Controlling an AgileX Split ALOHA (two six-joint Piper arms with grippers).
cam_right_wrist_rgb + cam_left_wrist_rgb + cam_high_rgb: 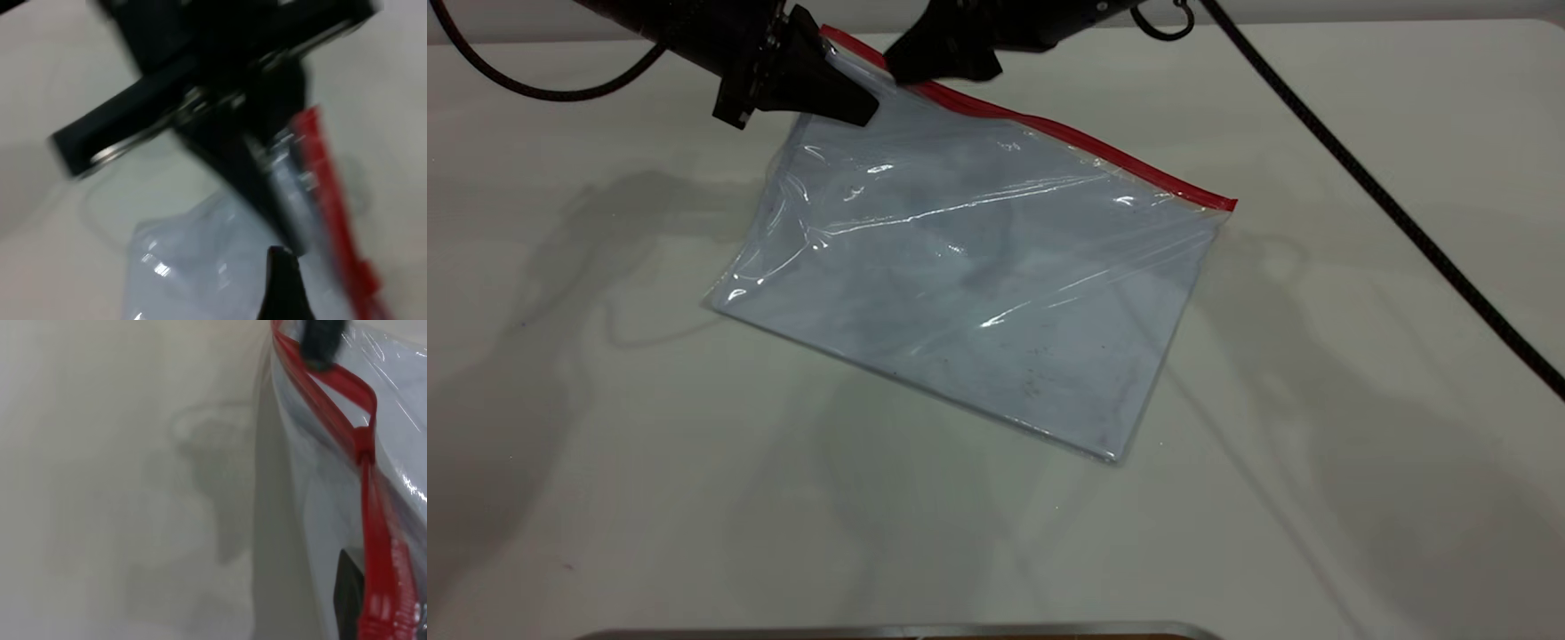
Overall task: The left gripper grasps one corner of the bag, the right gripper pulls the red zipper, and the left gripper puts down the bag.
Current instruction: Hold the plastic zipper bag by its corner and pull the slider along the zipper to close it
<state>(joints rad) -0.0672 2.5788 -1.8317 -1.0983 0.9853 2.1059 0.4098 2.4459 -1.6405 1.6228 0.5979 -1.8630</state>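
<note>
I see the bag (pixel 978 276) near the far edge of the table (pixel 1360 498), a bit toward the far left corner. My left gripper (pixel 854 93) pinches the bag's far left corner tight, just under the red zipper (pixel 1085 142), and that corner is lifted up off the table. The near part of the bag lies on the table, tilted so its near right corner points at the near edge.

My right gripper (pixel 911 67) sits right on the red zipper, just beside the left gripper. I cannot tell if its claw is open or closed.

In the left wrist view the red zipper (pixel 363 493) splits into two strips near the right gripper (pixel 323 343), so that end is open. The other end looks closed.

A black cable (pixel 1387 200) crosses the far right corner.
</note>
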